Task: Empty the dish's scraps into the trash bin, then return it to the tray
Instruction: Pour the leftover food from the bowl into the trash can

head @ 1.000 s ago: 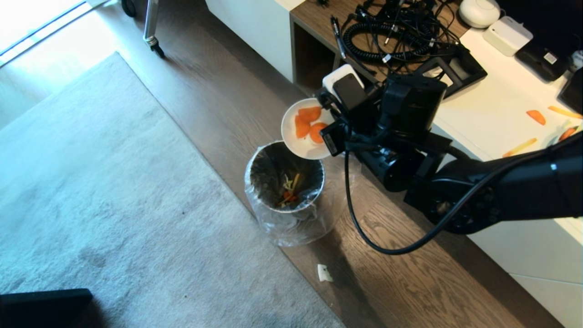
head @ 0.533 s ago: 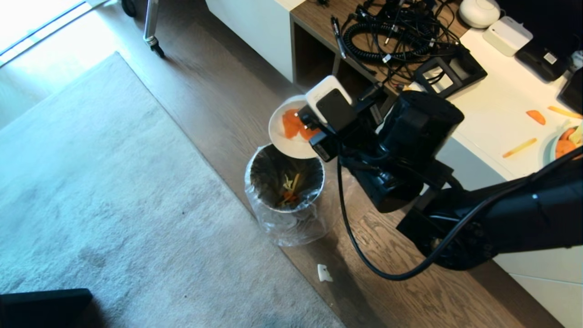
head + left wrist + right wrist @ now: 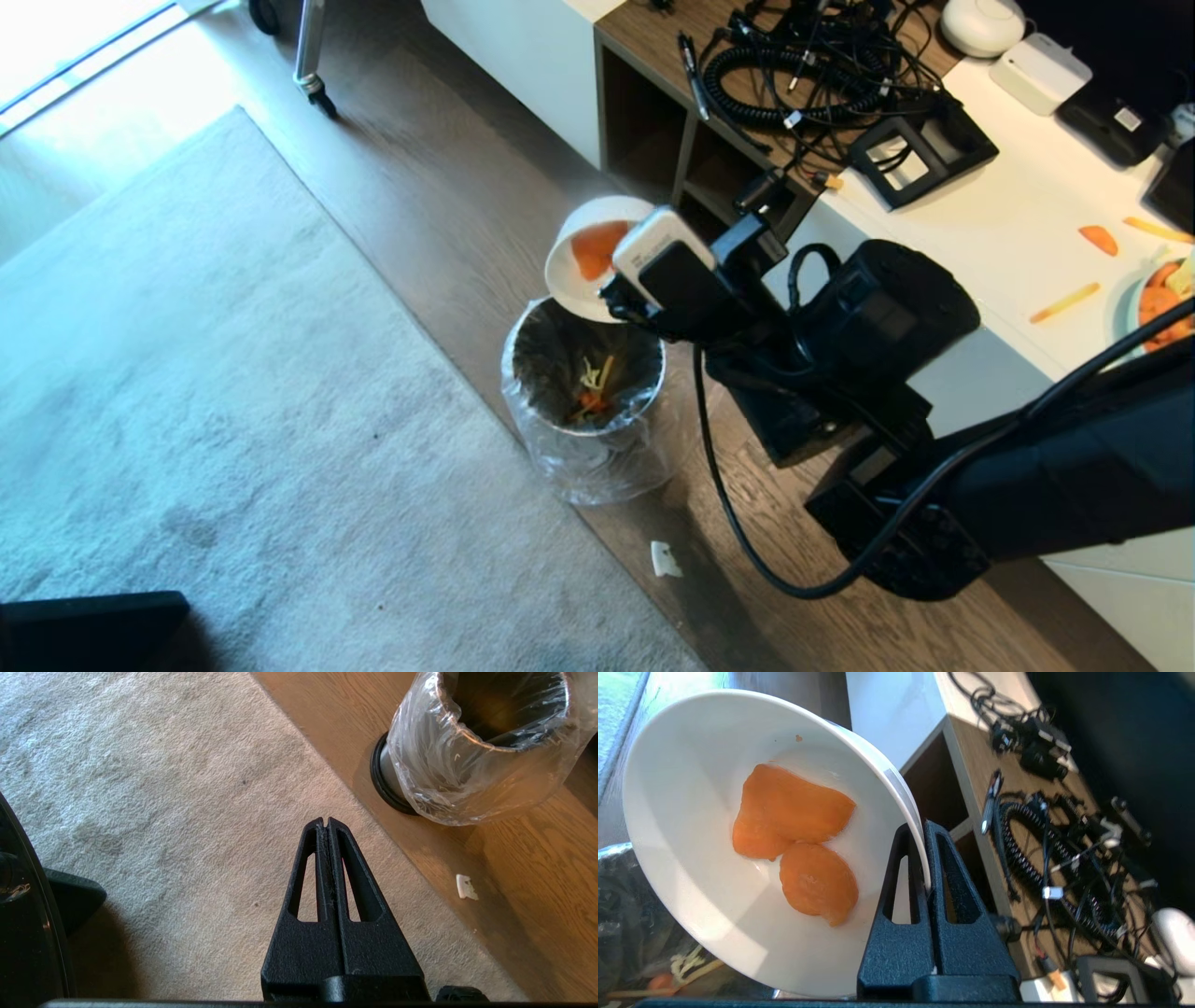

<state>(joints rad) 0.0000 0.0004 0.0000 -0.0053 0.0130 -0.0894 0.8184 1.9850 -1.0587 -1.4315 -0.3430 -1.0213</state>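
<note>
The right gripper [image 3: 924,830] is clamped on the rim of the bowl [image 3: 691,812], which hangs tilted steeply ahead of it, its mouth facing sideways and down toward the bin [image 3: 583,373] just below. The bowl is plain, white and deep; orange carrot slices [image 3: 794,821] overlap against its inner wall, so their count is hard to tell. In the head view the wrist hides part of the bowl. The left gripper [image 3: 327,823], pressed together and empty, hangs over the carpet [image 3: 140,788].
</note>
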